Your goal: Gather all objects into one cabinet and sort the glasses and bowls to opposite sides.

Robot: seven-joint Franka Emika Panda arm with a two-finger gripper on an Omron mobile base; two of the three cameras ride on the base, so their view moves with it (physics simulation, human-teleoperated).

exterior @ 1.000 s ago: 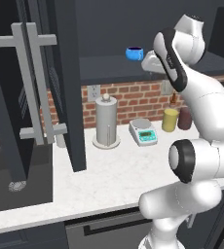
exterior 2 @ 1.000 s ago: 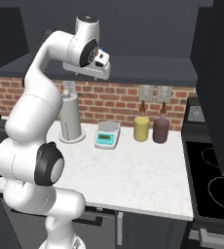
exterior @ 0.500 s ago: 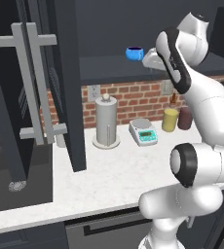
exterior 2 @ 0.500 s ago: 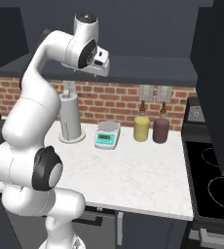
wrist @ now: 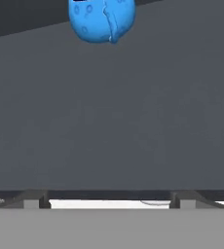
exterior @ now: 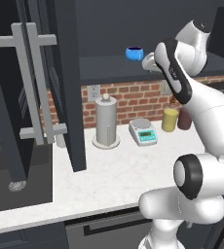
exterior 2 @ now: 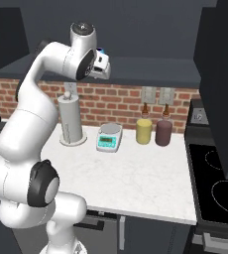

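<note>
Honestly, with the gripper (wrist: 109, 200) spread wide and empty, near the blue bowl (exterior: 134, 53) far back on the cabinet shelf (exterior: 109, 68), a careless reach could knock it deeper instead.

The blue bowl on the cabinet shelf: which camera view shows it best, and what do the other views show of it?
The left base view: the whole blue bowl sits on the dark shelf, left of the arm. The hand view shows it large but cut off at the top edge. In the right base view just a sliver peeks out behind the arm.
</note>
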